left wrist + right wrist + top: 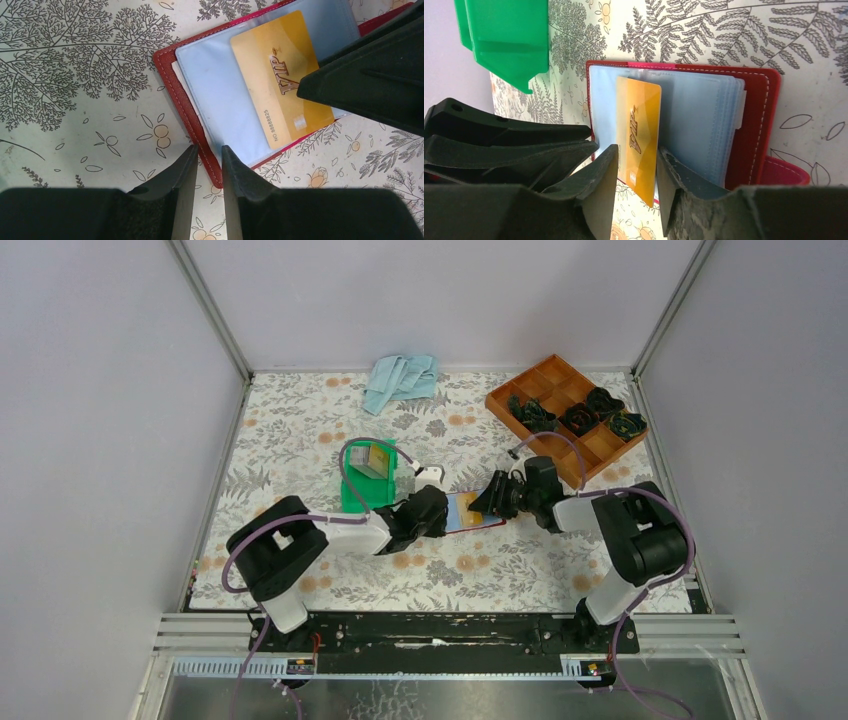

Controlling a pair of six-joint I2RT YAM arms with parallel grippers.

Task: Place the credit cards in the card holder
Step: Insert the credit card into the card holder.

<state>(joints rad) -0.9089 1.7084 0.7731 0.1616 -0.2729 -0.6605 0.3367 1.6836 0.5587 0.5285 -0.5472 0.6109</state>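
Grippers both down at the card holder (756,130), which lies open and flat on the floral table (480,575) between the two arms, near the green bin (509,35) and to its right. Red cover underneath, pale blue clear sleeves face up, snap tab (786,172) sticks out at one side

State of right gripper (638,151): jaws apart with a moderate gap, not clamped shut. In that gap sits a gold card (639,120) marked VIP, flat face to the wrist camera, one long edge tilted up off the blue sleeves. One short end is over the sleeves, the other overhangs the holder's red edge toward the gripper. Its fingers (599,185) flank the card's two faces; cannot tell if the pads touch it. Cannot tell if the far end is tucked in a sleeve or just on top

State of left gripper (209,148): jaws close together with a narrow slit, not fully shut. Tips sit at the holder's red border, on the side opposite the right gripper; border and table show through the slit. Nothing visibly clamped between the jaws; whether the tips touch the cover is unclear

In the green bin, spare cards (371,460) stand apart from the holder. Also orange tray (552,378) back right and blue cloth (402,380) at the back edge, both well away
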